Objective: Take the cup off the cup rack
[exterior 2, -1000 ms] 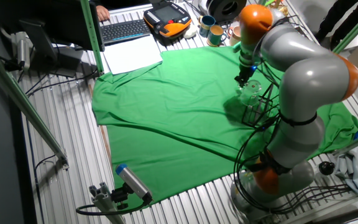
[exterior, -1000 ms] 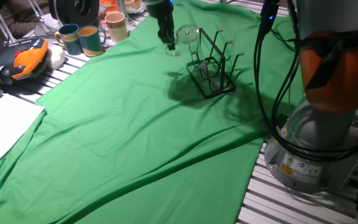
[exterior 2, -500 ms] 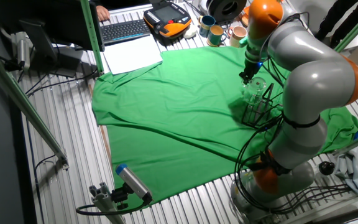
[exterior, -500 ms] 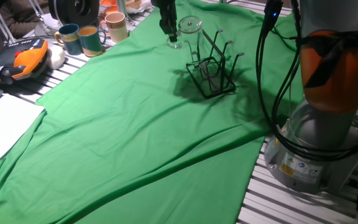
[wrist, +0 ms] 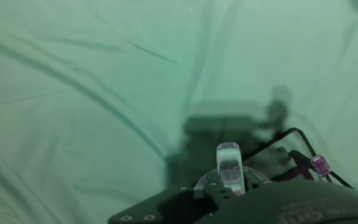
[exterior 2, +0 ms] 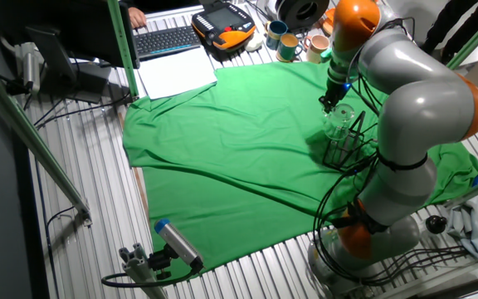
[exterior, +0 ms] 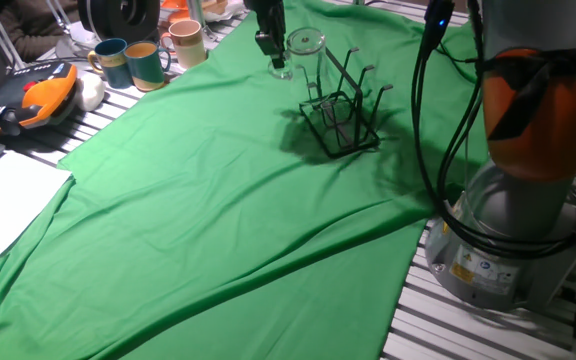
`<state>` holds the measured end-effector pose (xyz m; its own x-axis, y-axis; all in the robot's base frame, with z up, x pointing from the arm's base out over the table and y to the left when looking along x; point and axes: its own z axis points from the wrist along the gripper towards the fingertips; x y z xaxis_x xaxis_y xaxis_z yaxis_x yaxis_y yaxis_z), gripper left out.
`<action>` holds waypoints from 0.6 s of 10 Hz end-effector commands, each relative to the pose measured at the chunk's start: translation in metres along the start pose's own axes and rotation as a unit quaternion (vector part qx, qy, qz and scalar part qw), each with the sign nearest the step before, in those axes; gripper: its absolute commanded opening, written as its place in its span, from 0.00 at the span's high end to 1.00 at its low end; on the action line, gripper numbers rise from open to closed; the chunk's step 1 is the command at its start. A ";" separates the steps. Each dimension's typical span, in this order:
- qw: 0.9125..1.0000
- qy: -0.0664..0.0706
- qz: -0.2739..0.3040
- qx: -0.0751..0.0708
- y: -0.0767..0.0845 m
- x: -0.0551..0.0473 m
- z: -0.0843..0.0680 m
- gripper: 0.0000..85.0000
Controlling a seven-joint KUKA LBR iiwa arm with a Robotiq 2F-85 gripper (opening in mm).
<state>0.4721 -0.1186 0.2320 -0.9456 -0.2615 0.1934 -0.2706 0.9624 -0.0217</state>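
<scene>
The clear glass cup (exterior: 306, 45) hangs in the air at the upper left of the black wire cup rack (exterior: 341, 117). My gripper (exterior: 273, 60) is shut on its looped handle from the left. I cannot tell whether the cup is clear of the peg. In the other fixed view the gripper (exterior 2: 330, 101) holds the cup (exterior 2: 339, 121) just above the rack (exterior 2: 343, 150). In the hand view the glass handle (wrist: 229, 164) stands between my fingers, with a rack wire (wrist: 293, 132) and its shadow on the green cloth below.
The green cloth (exterior: 218, 210) covers the table. Two teal-and-tan mugs (exterior: 128, 62) and a pinkish cream mug (exterior: 186, 42) stand at the far left edge. An orange-and-black pendant (exterior: 28, 95) and white paper (exterior: 3, 205) lie left. The robot base (exterior: 508, 230) stands right.
Over the last second my gripper rose and moved slightly right, carrying the cup up with it. In the last half second almost nothing moved.
</scene>
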 end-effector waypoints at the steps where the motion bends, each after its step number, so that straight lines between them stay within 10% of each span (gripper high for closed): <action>1: 1.000 0.009 0.011 0.007 0.000 0.000 0.000 1.00; 2: 1.000 0.005 -0.002 0.021 0.000 0.000 0.000 1.00; 6: 1.000 -0.021 -0.017 -0.005 0.000 0.000 0.000 1.00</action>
<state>0.4722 -0.1185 0.2317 -0.9431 -0.2957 0.1523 -0.3008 0.9536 -0.0109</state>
